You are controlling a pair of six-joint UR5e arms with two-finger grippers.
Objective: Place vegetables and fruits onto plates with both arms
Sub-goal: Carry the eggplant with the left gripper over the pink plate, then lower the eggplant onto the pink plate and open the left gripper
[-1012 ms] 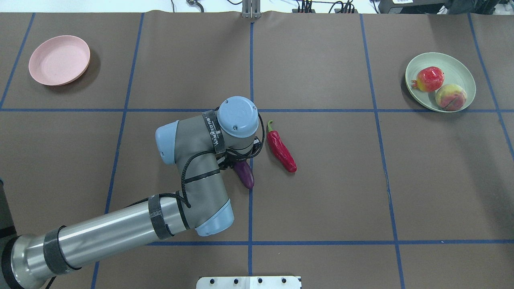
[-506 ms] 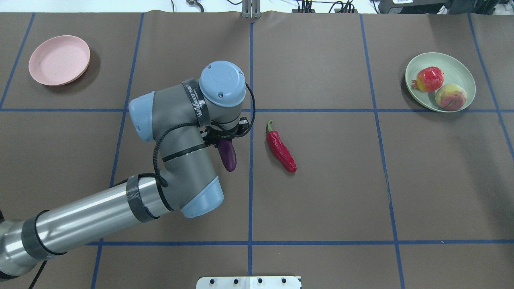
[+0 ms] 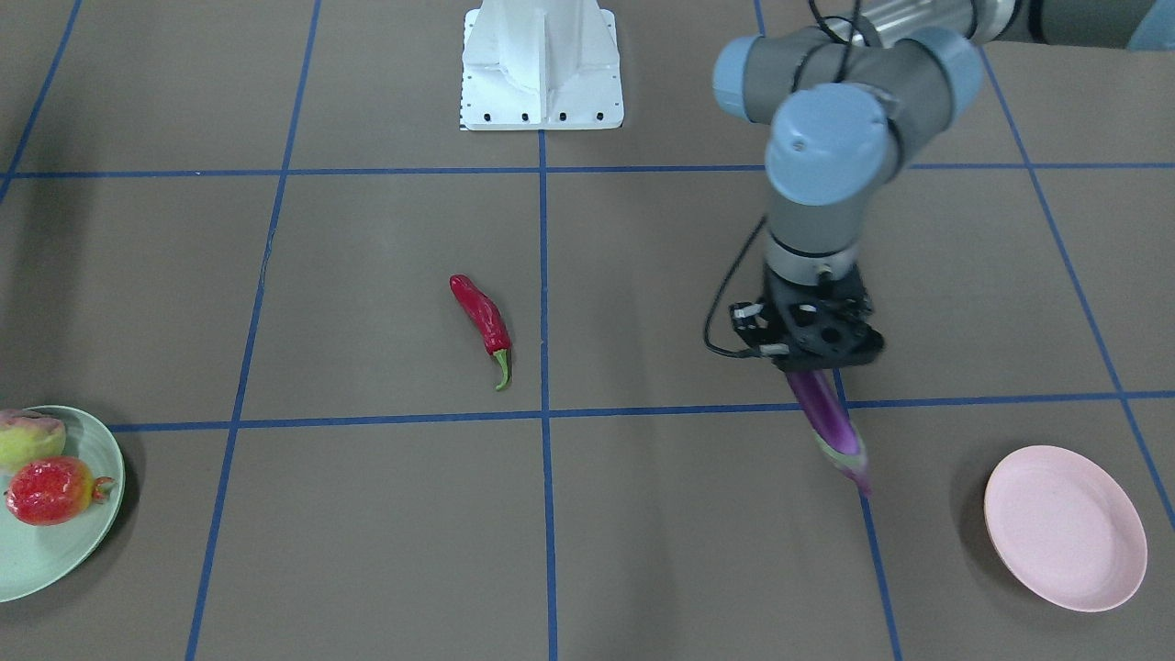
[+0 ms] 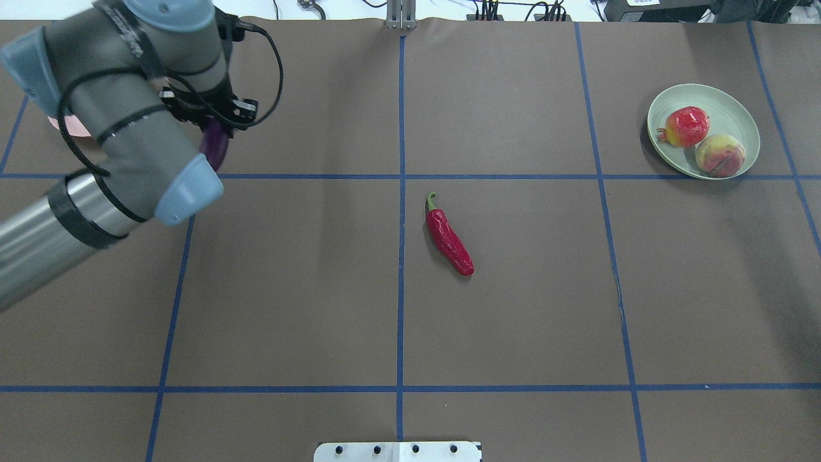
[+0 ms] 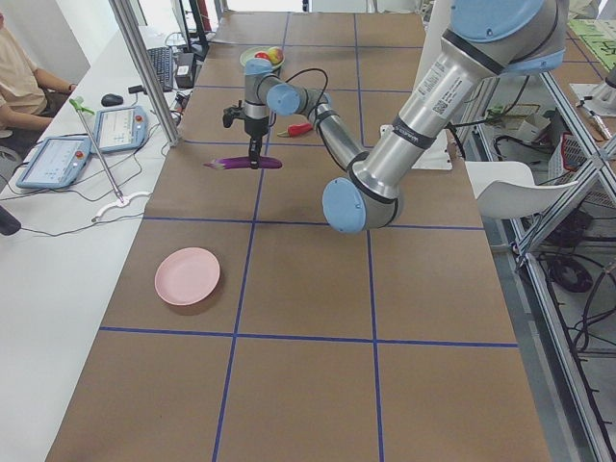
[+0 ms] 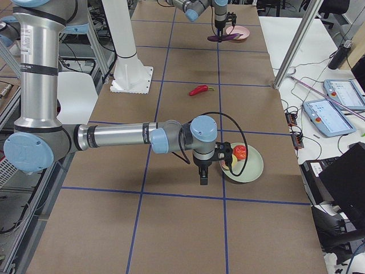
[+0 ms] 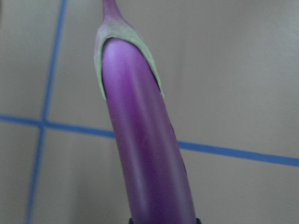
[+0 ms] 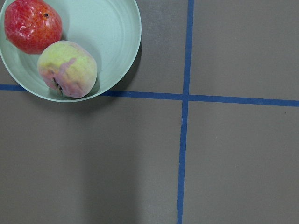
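My left gripper (image 3: 812,353) is shut on the purple eggplant (image 3: 828,431) and holds it above the table, cap pointing forward. It also shows in the overhead view (image 4: 215,146) and fills the left wrist view (image 7: 145,154). The pink plate (image 3: 1065,528) lies bare beside it; in the overhead view my arm hides most of it. The red chili pepper (image 4: 449,240) lies on the table near the middle. The pomegranate (image 4: 686,126) and the peach (image 4: 719,154) sit on the mint green plate (image 4: 734,112). My right gripper (image 6: 203,177) hangs beside that plate; I cannot tell whether it is open.
The white pedestal base (image 3: 542,64) stands at the robot's edge of the table. Blue tape lines divide the brown table cover. An operator (image 5: 19,77) and tablets (image 5: 58,159) are at a side bench past the far edge, behind metal posts (image 5: 144,67).
My left arm has lifted the eggplant from beside the chili pepper and carried it to the far left, toward the pink plate. The chili pepper and the fruits have not moved.
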